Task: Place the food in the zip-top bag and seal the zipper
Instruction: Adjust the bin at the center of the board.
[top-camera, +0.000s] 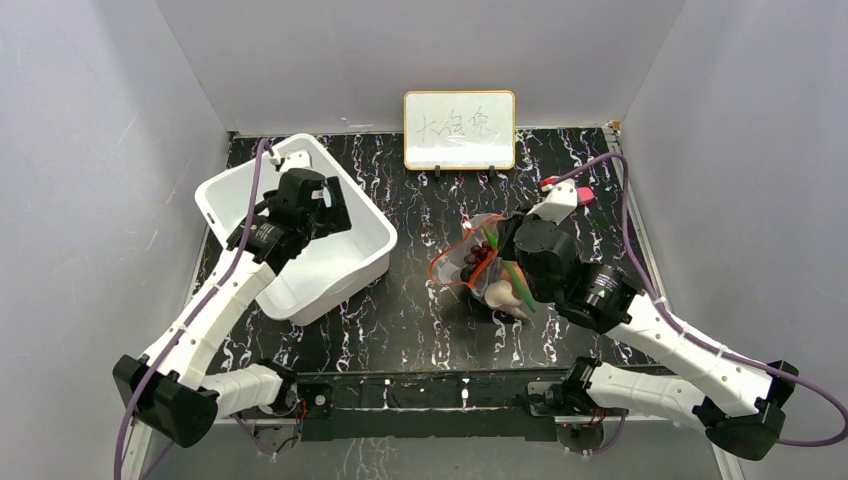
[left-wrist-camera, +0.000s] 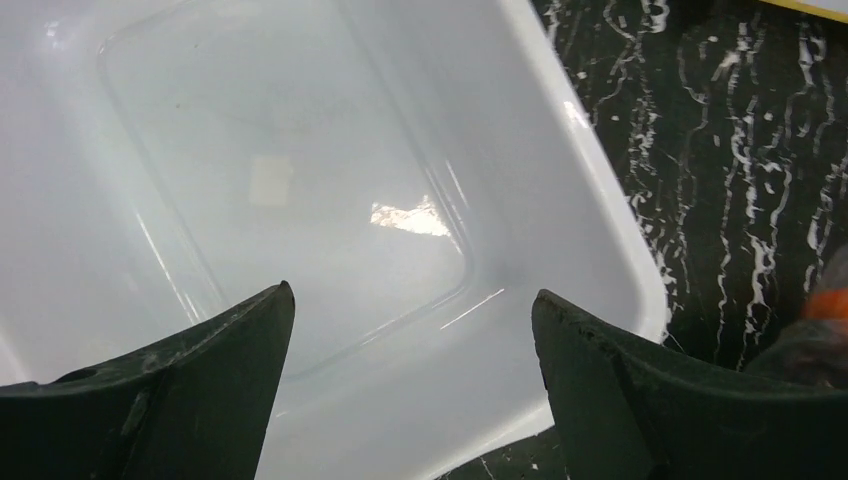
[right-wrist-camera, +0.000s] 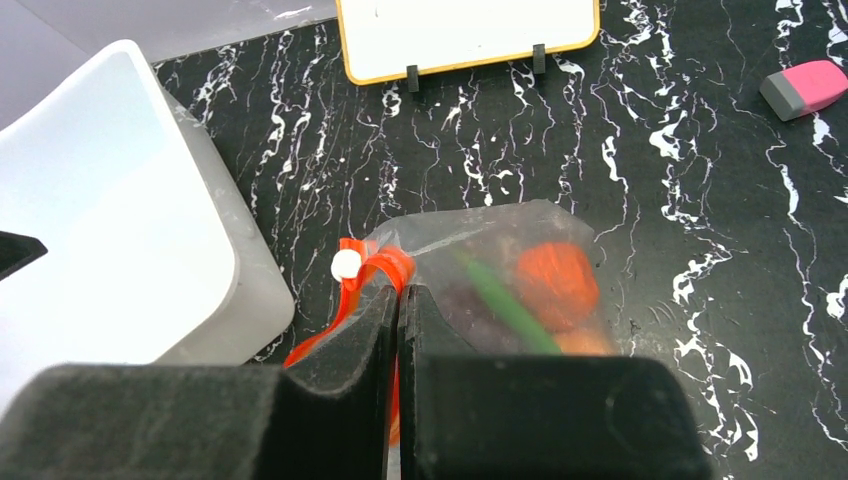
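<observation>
Closest to the lens in the right wrist view, the right end effector (right-wrist-camera: 400, 300) has its two fingers pressed almost together, and the red-orange zipper (right-wrist-camera: 375, 268) runs in between their tips, so it appears to be pinching that strip, most likely to hold the mouth steady or to start running it shut. The bag (right-wrist-camera: 500, 250) lies on the bench (top-camera: 400, 320) a little right of centre, between the white bin (left-wrist-camera: 300, 150) and the right edge, well short of the whiteboard (top-camera: 459, 129) at the far edge and the pink eraser (right-wrist-camera: 810, 87) near the far right corner. Its food is inside: an orange fruit (right-wrist-camera: 555, 280), a green piece (right-wrist-camera: 500, 300) and dark grapes (top-camera: 480, 252) show through the plastic. The mouth faces left toward the bin and, from above, the strip bows into an open loop, so sealing looks not yet done. The bag lies at a slant, with the zipper running along its left side from far to near. The left end effector (left-wrist-camera: 412, 292) hangs over the bin with fingers spread wide and nothing between them, and is on the move.
</observation>
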